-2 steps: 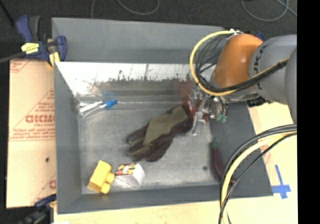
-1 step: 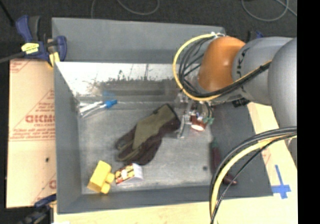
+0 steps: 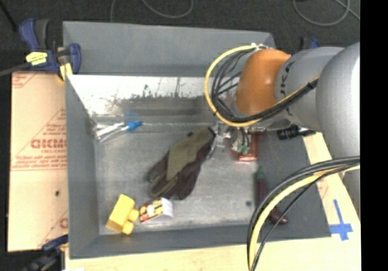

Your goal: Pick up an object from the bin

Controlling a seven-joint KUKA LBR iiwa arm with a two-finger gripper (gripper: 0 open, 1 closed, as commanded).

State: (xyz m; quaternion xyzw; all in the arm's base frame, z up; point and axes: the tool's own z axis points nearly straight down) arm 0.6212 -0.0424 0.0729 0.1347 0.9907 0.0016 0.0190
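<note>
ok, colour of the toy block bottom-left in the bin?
Yellow; the toy block shows best in the camera view.

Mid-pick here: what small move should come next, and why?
Probably ease the gripper slightly left and down onto the olive-and-maroon fabric glove. It sits by the glove's upper-right end, mid-bin; the yellow plastic block lies far off in the lower-left corner.

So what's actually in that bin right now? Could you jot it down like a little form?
bin: grey metal
gripper: right of the bin's middle, at the glove's upper right end
glove: dark olive and brown, lying slantwise mid-bin
yellow block: lower left corner
small packet: red and white, just right of the yellow block
clear item with blue tip: upper left, by the back wall
dark red stick: right side, partly under the arm's cables
</note>
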